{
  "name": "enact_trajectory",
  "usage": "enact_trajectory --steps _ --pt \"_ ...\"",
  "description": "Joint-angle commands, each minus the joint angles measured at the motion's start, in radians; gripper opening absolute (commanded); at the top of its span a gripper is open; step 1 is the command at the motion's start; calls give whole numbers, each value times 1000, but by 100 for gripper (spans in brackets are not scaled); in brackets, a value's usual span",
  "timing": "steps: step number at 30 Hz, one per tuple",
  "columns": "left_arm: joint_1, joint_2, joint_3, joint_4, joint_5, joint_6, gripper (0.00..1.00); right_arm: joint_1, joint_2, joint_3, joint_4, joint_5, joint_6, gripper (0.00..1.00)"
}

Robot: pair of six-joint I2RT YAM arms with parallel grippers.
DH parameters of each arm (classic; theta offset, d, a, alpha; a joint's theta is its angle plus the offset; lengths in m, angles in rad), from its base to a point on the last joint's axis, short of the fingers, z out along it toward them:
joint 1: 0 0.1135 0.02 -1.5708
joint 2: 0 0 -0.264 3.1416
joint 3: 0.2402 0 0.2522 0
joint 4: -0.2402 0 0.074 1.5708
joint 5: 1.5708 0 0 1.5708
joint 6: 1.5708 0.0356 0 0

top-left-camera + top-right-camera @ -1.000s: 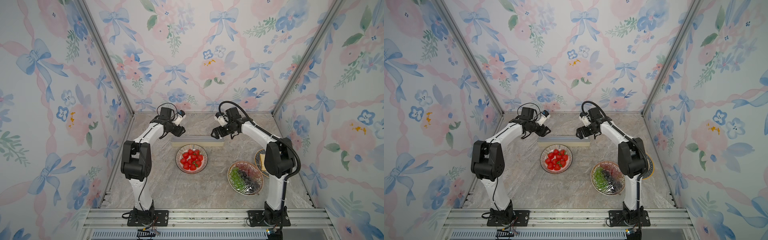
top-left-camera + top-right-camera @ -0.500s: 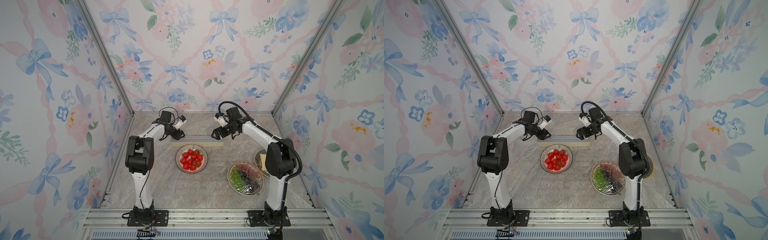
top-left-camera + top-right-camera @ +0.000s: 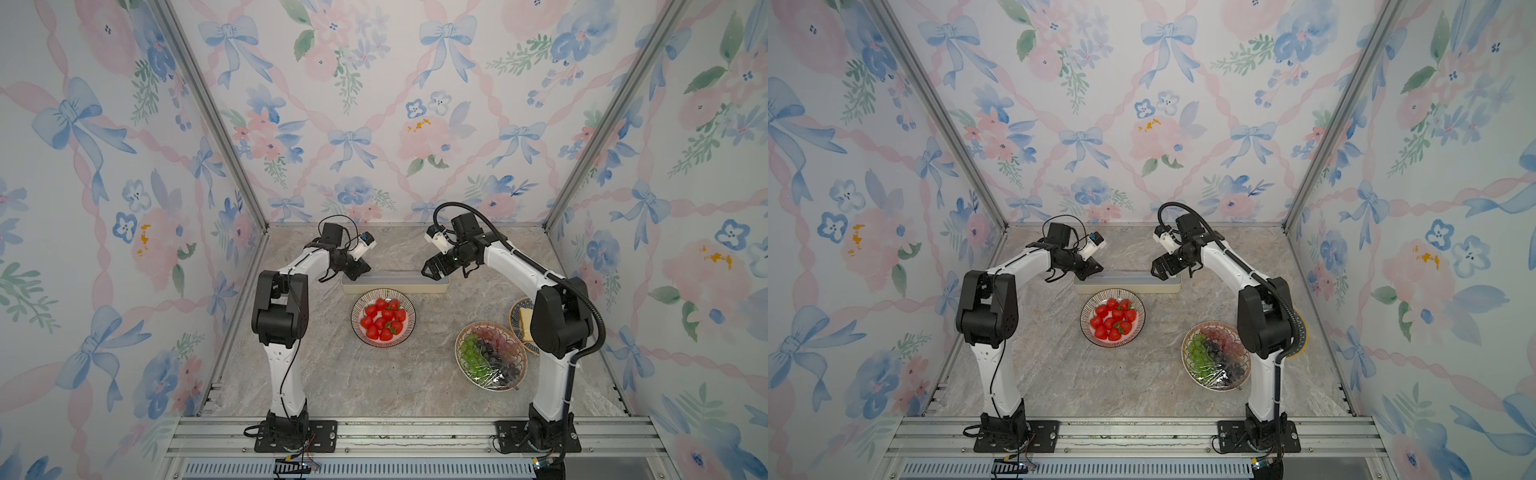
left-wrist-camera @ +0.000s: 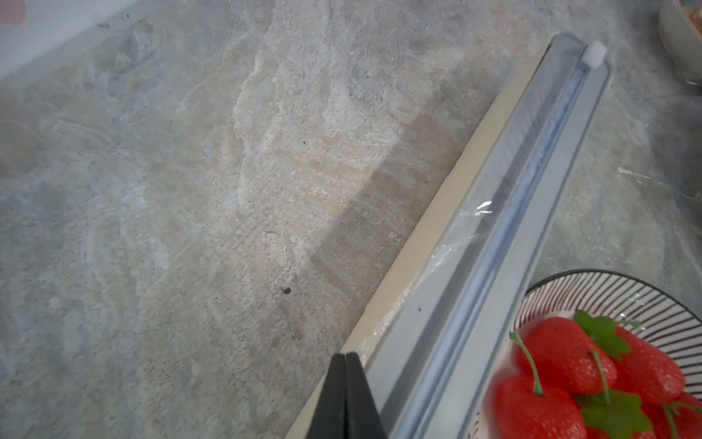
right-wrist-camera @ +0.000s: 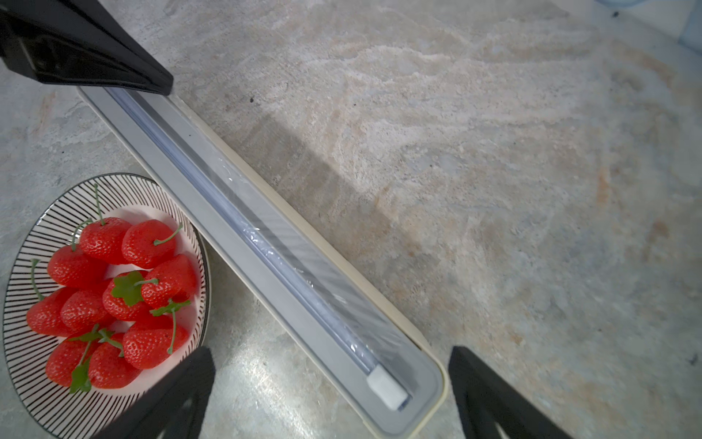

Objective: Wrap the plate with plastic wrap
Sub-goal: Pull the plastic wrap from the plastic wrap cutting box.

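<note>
A striped plate point(image 3: 409, 307) point(image 3: 1086, 316) of strawberries sits mid-table, just in front of the long cream box point(image 3: 395, 284) point(image 3: 1129, 284) with a grey top. Plastic wrap point(image 4: 448, 247) point(image 5: 262, 235) lies glossy and crinkled along the box's far side. My left gripper point(image 3: 365, 270) point(image 4: 345, 355) is shut, tips pressed together at the box's far cream edge near its left end, where the film's edge lies. My right gripper point(image 3: 428, 272) point(image 5: 330, 349) hangs open just above the box's right end, one finger on either side, touching nothing.
A film-covered plate of grapes point(image 3: 490, 357) stands at the front right. Another plate point(image 3: 519, 318) with something yellow sits half hidden behind the right arm. A white slider point(image 5: 385, 387) rests at the box's right end. Flowered walls close in three sides.
My left gripper has dropped to the far edge of the box's left end and closed from open to shut. The right gripper has hardly moved and stays open.
</note>
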Motion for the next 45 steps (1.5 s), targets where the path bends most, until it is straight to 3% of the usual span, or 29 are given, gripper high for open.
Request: enact_trajectory --steps 1,6,11,18,20,36,45 --pt "18 9 8 -24 88 12 0 40 29 38 35 -39 -171 98" --pt "29 -30 18 -24 150 12 0 78 135 182 11 -110 -223 97" --pt "37 -49 23 -23 165 13 0 134 281 377 -88 -85 -270 95" --pt "55 -50 28 -22 174 12 0 165 420 567 -134 -82 -210 71" --pt "55 -51 28 -23 175 13 0 168 442 590 -129 -87 -186 64" --pt "60 -48 25 -22 157 12 0 171 502 622 -129 -67 -157 42" --pt "60 -46 25 -23 149 12 0 171 515 628 -159 -58 -174 41"
